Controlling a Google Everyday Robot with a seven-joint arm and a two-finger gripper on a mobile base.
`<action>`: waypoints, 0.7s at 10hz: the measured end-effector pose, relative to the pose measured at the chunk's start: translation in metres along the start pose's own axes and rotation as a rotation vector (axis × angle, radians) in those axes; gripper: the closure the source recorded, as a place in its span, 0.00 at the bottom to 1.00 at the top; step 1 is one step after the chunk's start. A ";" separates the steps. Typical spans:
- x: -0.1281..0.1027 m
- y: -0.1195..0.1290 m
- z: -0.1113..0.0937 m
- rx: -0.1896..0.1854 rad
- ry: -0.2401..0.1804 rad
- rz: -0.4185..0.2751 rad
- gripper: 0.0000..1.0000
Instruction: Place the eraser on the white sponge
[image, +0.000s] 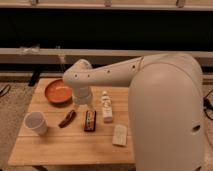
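The eraser, a reddish-orange flat bar with dark edges, lies on the wooden table near its middle. The white sponge, a small cream block, lies to the right of it and a little nearer the front edge. My gripper hangs from the white arm just above and behind the eraser's far end, with no contact with the eraser showing. The arm's big white body covers the right part of the table.
An orange bowl stands at the back left. A white cup stands at the left front. A curved red chili-shaped item lies left of the eraser. A white ridged bottle-like object lies right of it.
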 end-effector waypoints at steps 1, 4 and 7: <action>0.002 0.001 0.009 -0.009 0.007 0.000 0.35; 0.010 0.001 0.035 -0.020 0.035 -0.020 0.35; 0.010 -0.006 0.057 -0.019 0.055 -0.025 0.35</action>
